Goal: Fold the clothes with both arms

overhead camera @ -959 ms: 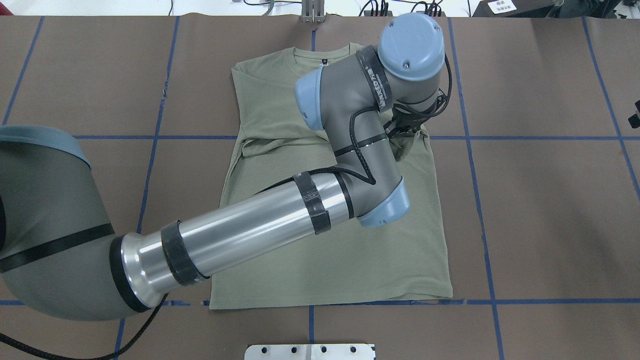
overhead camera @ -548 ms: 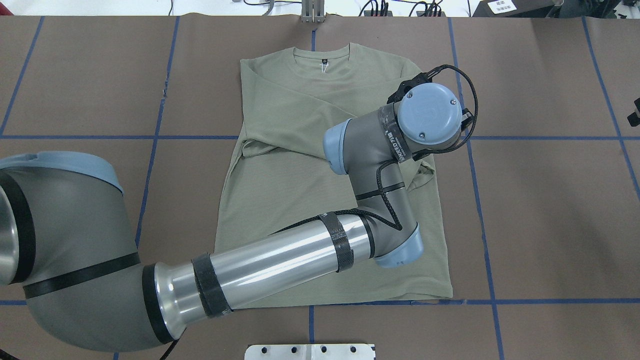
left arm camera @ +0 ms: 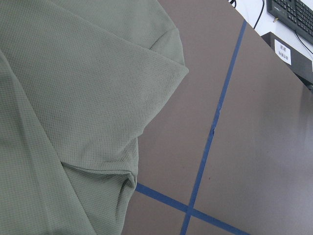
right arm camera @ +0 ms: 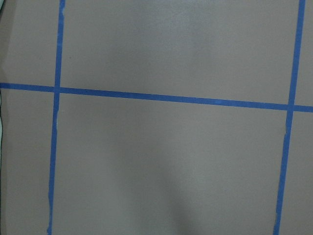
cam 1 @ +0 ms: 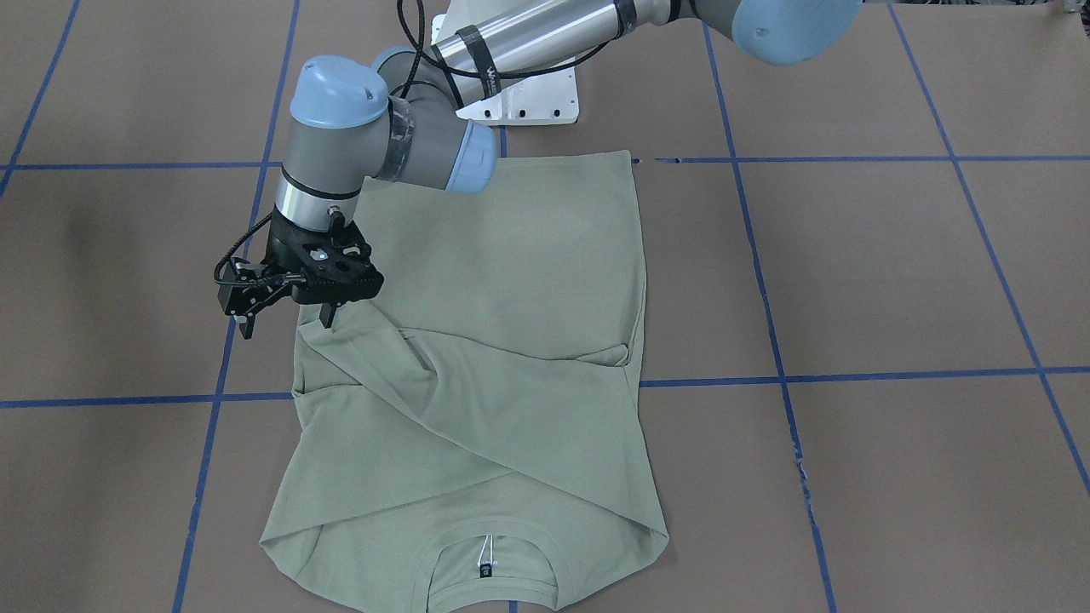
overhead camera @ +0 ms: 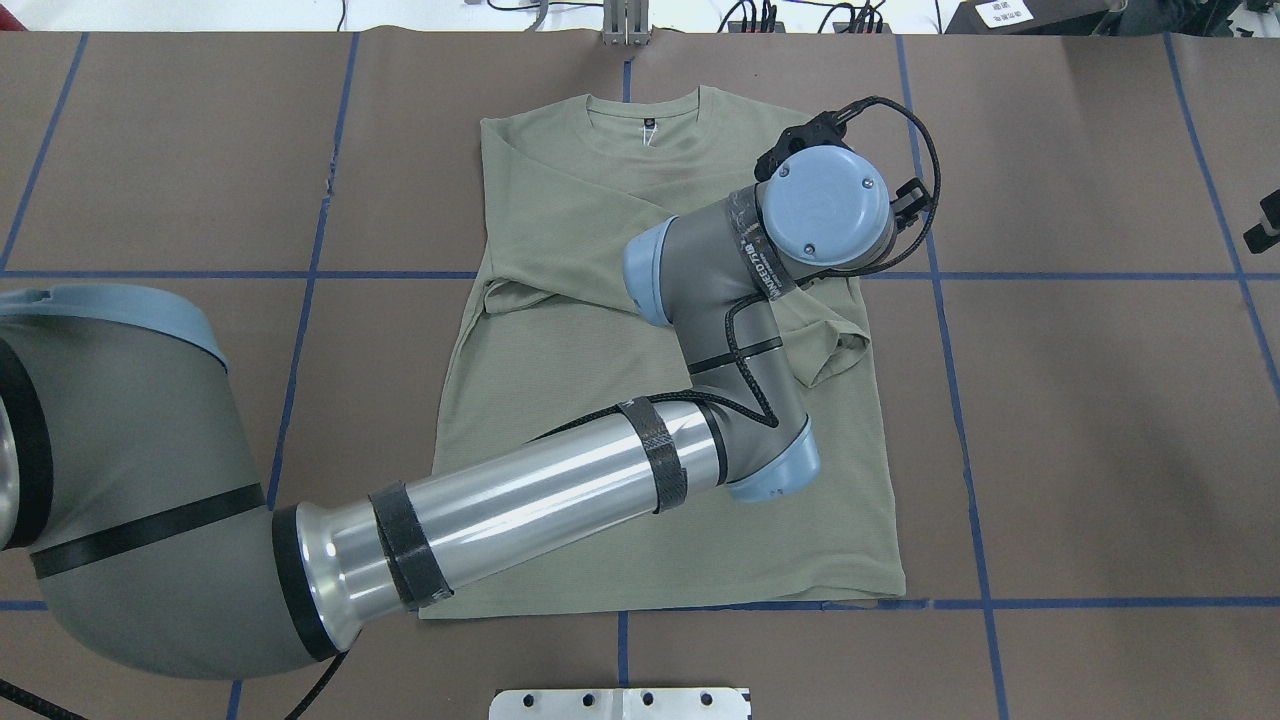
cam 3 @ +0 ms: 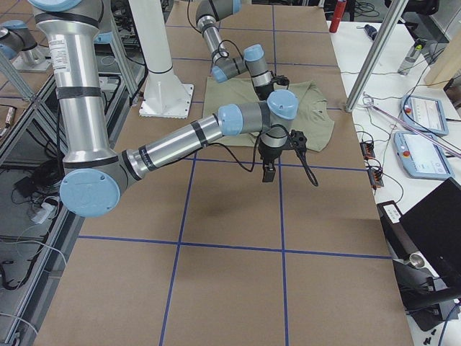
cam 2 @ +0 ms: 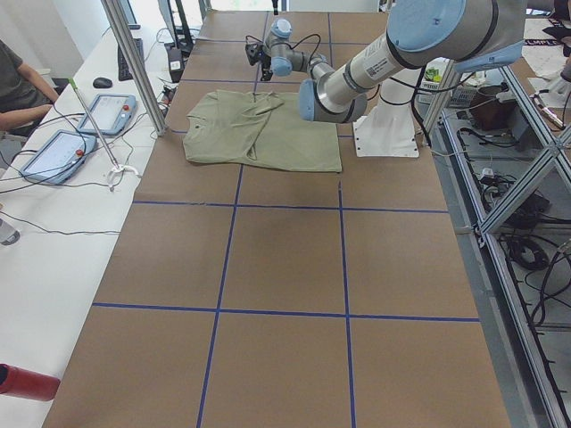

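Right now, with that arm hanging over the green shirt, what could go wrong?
The open left gripper has its fingertips well above the folded sleeve of the shirt. A low sideways move might snag it and undo the fold. Its loose black cable could also catch the cloth.

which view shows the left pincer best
Exterior front-facing: the left pincer shows whole and open, above the shirt edge. Overhead mostly hides it under the wrist; exterior left and right show it tiny; the wrist cameras show none.
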You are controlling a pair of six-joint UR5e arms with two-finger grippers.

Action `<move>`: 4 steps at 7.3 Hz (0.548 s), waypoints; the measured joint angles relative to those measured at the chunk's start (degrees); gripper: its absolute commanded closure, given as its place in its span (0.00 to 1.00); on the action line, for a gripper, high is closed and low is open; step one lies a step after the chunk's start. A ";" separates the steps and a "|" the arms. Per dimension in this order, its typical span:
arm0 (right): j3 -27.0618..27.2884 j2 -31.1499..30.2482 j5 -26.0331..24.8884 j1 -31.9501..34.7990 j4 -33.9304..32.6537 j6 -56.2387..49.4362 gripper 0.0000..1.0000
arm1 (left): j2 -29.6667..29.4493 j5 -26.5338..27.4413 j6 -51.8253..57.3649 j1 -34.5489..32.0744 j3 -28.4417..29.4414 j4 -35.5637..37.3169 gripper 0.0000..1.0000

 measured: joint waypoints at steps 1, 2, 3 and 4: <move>0.47 0.01 0.86 -0.07 0.90 0.45 0.00 | 0.51 -0.78 2.49 -0.19 -0.92 2.24 0.00; 0.80 0.01 1.62 -0.52 2.72 2.18 0.00 | 2.30 -2.80 5.88 -0.68 -4.67 6.60 0.00; 0.99 0.03 2.15 -1.85 5.28 5.84 0.00 | 6.19 -5.50 9.34 -1.58 -11.54 11.75 0.00; 1.06 0.03 2.31 -4.12 9.16 11.47 0.00 | 11.78 -7.65 13.16 -2.61 -20.33 17.07 0.01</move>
